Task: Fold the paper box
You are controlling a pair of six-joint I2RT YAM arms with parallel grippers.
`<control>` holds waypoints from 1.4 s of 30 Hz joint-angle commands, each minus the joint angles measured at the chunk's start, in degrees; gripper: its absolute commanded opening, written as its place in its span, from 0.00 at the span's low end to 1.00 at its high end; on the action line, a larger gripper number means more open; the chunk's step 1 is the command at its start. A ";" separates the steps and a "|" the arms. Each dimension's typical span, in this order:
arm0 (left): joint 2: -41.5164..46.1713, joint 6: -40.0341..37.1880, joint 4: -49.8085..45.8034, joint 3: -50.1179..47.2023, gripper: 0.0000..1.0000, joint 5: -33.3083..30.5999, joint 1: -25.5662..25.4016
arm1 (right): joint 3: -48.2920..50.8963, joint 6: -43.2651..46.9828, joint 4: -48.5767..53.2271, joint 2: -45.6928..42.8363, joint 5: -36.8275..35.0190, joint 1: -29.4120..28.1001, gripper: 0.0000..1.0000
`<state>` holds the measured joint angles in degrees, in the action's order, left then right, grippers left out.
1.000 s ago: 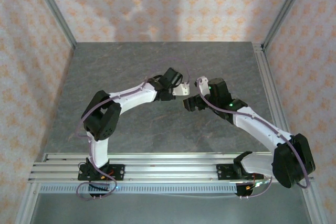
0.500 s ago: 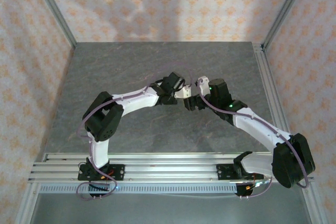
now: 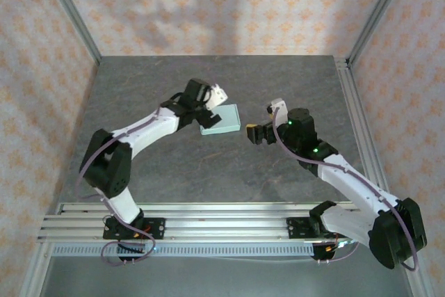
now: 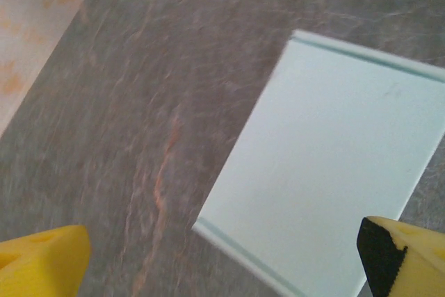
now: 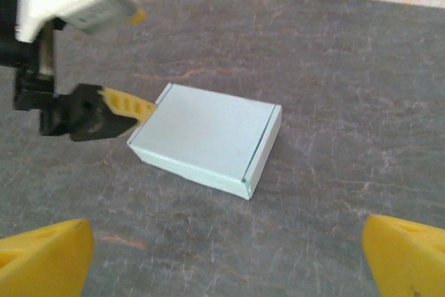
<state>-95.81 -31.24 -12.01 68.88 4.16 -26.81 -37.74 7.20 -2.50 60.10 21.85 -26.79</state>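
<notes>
Status at capture: found paper box folded shut, flat on table around centre, between the arms. Read left gripper as wide apart, empty, at box's left edge; right gripper also apart, empty, just right of box. Got both arms' layout from overhead. Got box's near side wall and flap seam from right wrist, plus one yellow left fingertip by its corner, contact unclear. Got blurred top face from left wrist.
</notes>
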 commanded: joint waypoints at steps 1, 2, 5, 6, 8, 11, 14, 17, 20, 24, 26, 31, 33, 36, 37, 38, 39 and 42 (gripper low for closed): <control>5.06 12.40 5.33 -4.63 1.00 4.40 3.51 | 0.60 -2.02 -5.57 0.08 -3.30 0.52 0.99; 6.25 15.08 6.32 -5.95 1.00 4.41 4.92 | 0.65 -2.54 -6.24 0.32 -4.67 0.73 1.00; 10.86 23.01 8.65 -10.64 1.00 0.84 8.81 | 0.78 -3.99 -8.01 1.24 -10.83 2.08 1.00; 12.36 24.41 9.65 -12.54 1.00 -0.38 9.78 | 0.90 -4.43 -8.48 1.46 -12.77 2.64 1.00; 15.88 26.29 12.39 -17.25 1.00 -1.24 12.03 | 1.75 -6.05 -10.45 1.90 -16.62 4.99 1.00; 20.06 27.76 15.53 -23.26 1.00 -0.75 15.46 | 3.97 -5.62 -14.40 2.67 -22.12 8.22 1.00; 22.10 31.36 18.49 -28.11 1.00 -0.46 20.03 | 6.83 -4.76 -19.80 4.05 -28.37 11.63 1.00; 22.76 33.84 24.15 -33.87 1.00 -0.86 23.63 | 11.52 -2.99 -29.34 7.22 -33.68 14.11 1.00; 22.64 33.97 32.03 -39.77 1.00 -3.22 25.65 | 13.99 -2.43 -35.63 12.20 -33.90 17.10 1.00; 21.41 33.80 40.28 -43.76 1.00 -5.07 26.85 | 13.64 0.07 -36.91 13.78 -33.71 18.74 1.00; 19.97 33.62 41.74 -43.26 1.00 -4.47 27.07 | 13.51 -1.86 -36.08 15.51 -32.60 20.52 1.00; 14.61 32.78 54.70 -46.42 1.00 -4.40 27.57 | 19.31 -3.09 -53.77 26.00 -28.40 22.67 1.00; 12.16 32.50 55.80 -46.19 1.00 -3.92 27.46 | 20.52 -1.91 -61.66 30.65 -26.69 22.65 1.00; 10.24 30.16 52.55 -43.46 1.00 -8.23 24.37 | 18.18 -2.36 -52.25 27.83 -25.96 22.96 1.00; 10.14 30.33 53.41 -43.91 1.00 -8.10 24.49 | 17.61 -2.75 -53.43 29.11 -26.91 23.00 1.00; 10.24 30.40 53.07 -43.71 1.00 -8.12 24.55 | 16.59 -3.01 -52.34 29.57 -27.94 23.01 1.00; 10.16 30.34 53.38 -43.83 1.00 -8.07 24.52 | 15.12 -3.81 -47.84 28.86 -27.78 23.30 1.00; 10.20 30.33 53.30 -43.83 1.00 -8.20 24.57 | 15.26 -4.74 -48.76 29.15 -25.27 24.94 1.00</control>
<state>-85.93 -0.03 38.52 23.75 -1.41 -2.26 -21.78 4.21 -50.98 89.52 -4.86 -2.85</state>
